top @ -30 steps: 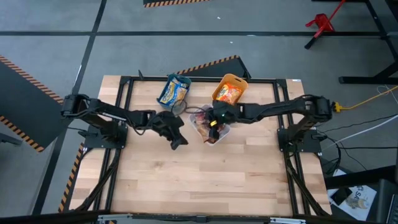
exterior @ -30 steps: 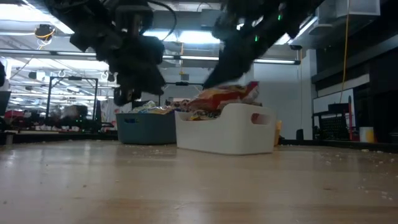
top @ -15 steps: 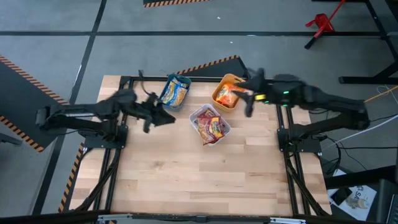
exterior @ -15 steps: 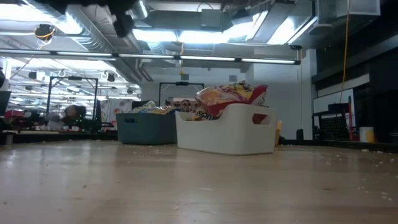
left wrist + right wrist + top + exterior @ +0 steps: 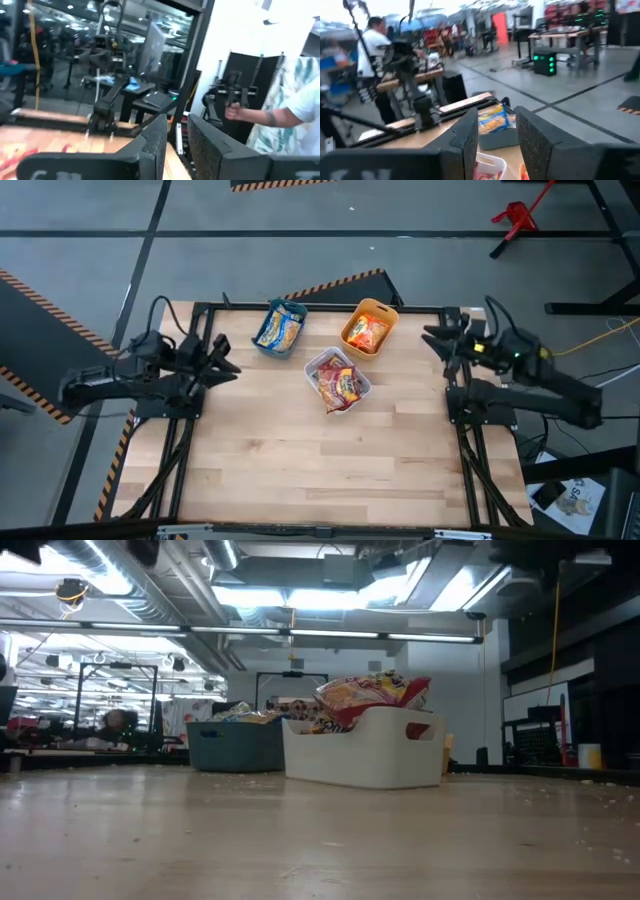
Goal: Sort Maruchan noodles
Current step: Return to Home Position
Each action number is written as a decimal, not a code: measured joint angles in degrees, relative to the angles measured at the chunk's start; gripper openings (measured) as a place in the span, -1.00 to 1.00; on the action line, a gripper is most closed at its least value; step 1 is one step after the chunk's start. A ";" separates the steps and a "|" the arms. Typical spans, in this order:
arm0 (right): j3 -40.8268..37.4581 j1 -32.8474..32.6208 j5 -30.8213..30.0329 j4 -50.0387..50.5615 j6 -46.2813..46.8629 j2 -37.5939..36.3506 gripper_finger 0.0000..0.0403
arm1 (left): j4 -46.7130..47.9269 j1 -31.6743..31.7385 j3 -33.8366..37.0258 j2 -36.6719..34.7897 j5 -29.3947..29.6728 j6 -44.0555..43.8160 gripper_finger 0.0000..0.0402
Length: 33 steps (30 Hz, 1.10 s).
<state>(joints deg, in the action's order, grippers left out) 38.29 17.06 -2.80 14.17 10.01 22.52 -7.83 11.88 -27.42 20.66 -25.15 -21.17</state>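
The Maruchan noodles lie sorted in three bins at the table's far middle. Blue packets (image 5: 279, 328) fill the teal bin (image 5: 296, 311), orange packets (image 5: 368, 332) the orange bin (image 5: 381, 308), and dark red packets (image 5: 340, 383) the white bin (image 5: 360, 391). In the low view the red packets (image 5: 372, 695) stick up over the white bin's rim (image 5: 365, 750), with the teal bin (image 5: 232, 745) behind. My left gripper (image 5: 230, 360) hangs open at the table's left edge, holding nothing. My right gripper (image 5: 430, 338) is open and empty at the right edge.
The near half of the wooden table (image 5: 330, 470) carries no objects. Black frame rails (image 5: 190, 430) run along both sides. A person in a white sleeve (image 5: 300, 107) stands beyond the table, and another person (image 5: 372, 40) is farther back in the room.
Both arms have drawn back from the middle of the table and risen, the left gripper toward the left edge, the right gripper from above the white bin toward the right edge. The dark red packets remain in the white bin.
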 joint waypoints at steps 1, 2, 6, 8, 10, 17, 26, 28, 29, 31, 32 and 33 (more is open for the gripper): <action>-3.00 0.39 0.11 -1.24 0.86 -2.59 -0.42 | -0.83 0.00 1.95 -1.35 0.82 -0.61 -0.64; -5.78 0.75 0.17 -2.34 2.01 -5.30 -0.42 | -2.21 0.00 3.84 -2.44 1.32 -1.08 -0.64; -14.72 1.01 0.43 -3.95 6.52 -14.91 -0.42 | -9.89 0.00 13.56 -5.89 1.63 -4.17 -0.64; -18.96 1.01 1.14 -3.75 8.61 -18.87 -0.42 | -15.34 0.00 18.75 -7.22 1.23 -6.89 -0.64; -23.58 1.01 1.94 -4.10 11.83 -22.48 -0.42 | -21.39 0.00 24.10 -8.56 0.21 -10.23 -0.64; -37.72 0.65 6.06 -16.99 20.66 -20.03 -0.42 | -17.54 -2.03 26.99 -10.43 -1.93 -10.72 -0.64; -37.82 -8.27 1.86 -16.69 20.09 -18.63 -0.42 | -9.35 -13.37 26.99 -10.37 12.43 -3.63 -0.63; -37.82 -10.43 -2.30 -16.65 18.94 -18.63 -0.42 | -8.75 -15.36 26.99 -10.44 12.93 -2.72 -0.63; -37.82 -11.35 -4.18 -16.96 18.17 -18.64 -0.42 | -8.47 -16.19 26.99 -10.58 13.03 -2.66 -0.63; -37.82 -12.83 -7.14 -17.15 17.18 -18.62 -0.42 | -8.56 -17.72 26.99 -10.70 13.05 -2.34 -0.63; -37.80 -13.47 -8.17 -17.21 16.55 -18.62 -0.42 | -8.13 -18.48 26.99 -10.70 13.09 -1.72 -0.63; -37.80 -13.98 -8.70 -17.23 15.51 -18.60 -0.42 | -7.29 -19.16 26.99 -10.70 13.24 -0.76 -0.64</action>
<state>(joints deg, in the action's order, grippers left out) 0.49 3.07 -11.50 -3.07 25.52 3.92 -15.12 -7.28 -0.43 9.96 -11.90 -21.93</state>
